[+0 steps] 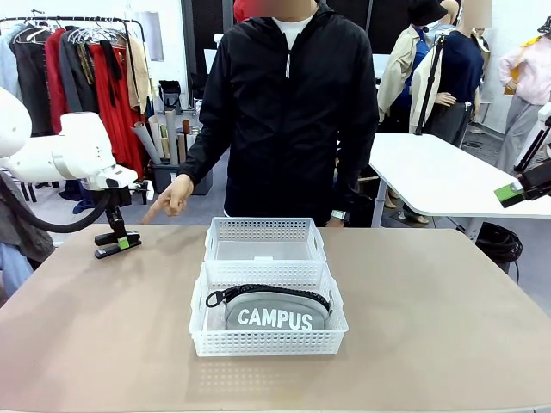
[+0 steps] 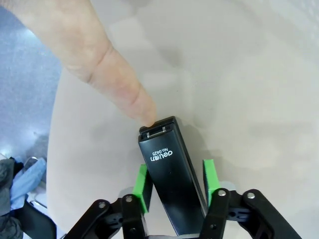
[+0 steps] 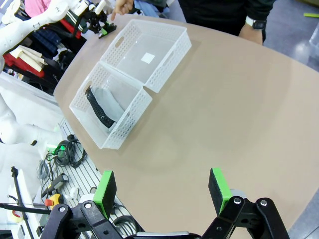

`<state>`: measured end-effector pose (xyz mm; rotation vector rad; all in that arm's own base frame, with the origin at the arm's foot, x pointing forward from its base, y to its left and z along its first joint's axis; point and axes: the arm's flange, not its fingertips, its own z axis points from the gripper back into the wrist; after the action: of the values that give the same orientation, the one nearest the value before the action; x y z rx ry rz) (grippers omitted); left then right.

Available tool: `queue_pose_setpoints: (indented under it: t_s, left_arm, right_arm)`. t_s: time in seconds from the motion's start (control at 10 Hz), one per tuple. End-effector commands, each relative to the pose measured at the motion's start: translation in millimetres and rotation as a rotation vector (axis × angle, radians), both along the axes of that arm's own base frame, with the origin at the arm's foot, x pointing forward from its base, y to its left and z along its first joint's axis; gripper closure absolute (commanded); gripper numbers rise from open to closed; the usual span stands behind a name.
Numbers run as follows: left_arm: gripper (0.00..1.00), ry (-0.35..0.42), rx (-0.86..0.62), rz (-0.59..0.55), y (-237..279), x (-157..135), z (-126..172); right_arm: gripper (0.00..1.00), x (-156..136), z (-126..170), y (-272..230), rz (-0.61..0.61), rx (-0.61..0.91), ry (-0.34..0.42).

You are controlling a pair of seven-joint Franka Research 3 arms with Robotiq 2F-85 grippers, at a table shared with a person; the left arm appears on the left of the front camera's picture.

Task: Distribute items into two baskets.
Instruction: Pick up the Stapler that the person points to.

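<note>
On the table's far left the black stapler point(image 1: 117, 248) point(image 2: 169, 169) lies between the green pads of my left gripper point(image 1: 119, 241) point(image 2: 177, 184), which is shut on its sides. A person's fingertip point(image 2: 142, 107) points at the stapler's far end. Two white baskets stand end to end in the middle. The grey CAMPUS pouch point(image 1: 271, 311) point(image 3: 107, 102) lies in the near basket point(image 1: 267, 344) point(image 3: 127, 122), while the far basket point(image 1: 265, 228) point(image 3: 169, 62) holds nothing. My right gripper point(image 1: 516, 191) point(image 3: 162, 191) hangs open with nothing in it, high over the table's right side.
A person in a black jacket stands at the far edge, one hand point(image 1: 172, 200) pointing down beside my left gripper. The table's left edge runs close to the stapler. A white table point(image 1: 448, 172) stands behind on the right.
</note>
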<state>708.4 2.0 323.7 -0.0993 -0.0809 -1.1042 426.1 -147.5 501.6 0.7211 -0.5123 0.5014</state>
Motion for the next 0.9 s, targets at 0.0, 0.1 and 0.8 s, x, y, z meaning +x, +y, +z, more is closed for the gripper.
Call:
queue_pose_setpoints:
  t_s: [0.0, 0.1, 0.8]
  left_arm:
    - [1.0, -0.011, -0.008, -0.02, 3.5, -4.1, 0.2]
    - [1.0, -0.002, -0.006, -0.021, 3.0, -4.2, 0.6]
    - [1.0, -0.001, 0.0, 0.001, 0.7, 0.1, 0.4]
  right_arm:
    - [0.02, 1.2, 1.7, 0.6, -0.006, -0.008, -0.009]
    - [0.02, 1.2, 1.7, 0.6, -0.006, -0.008, -0.009]
    - [0.02, 1.2, 1.7, 0.6, -0.006, -0.008, -0.009]
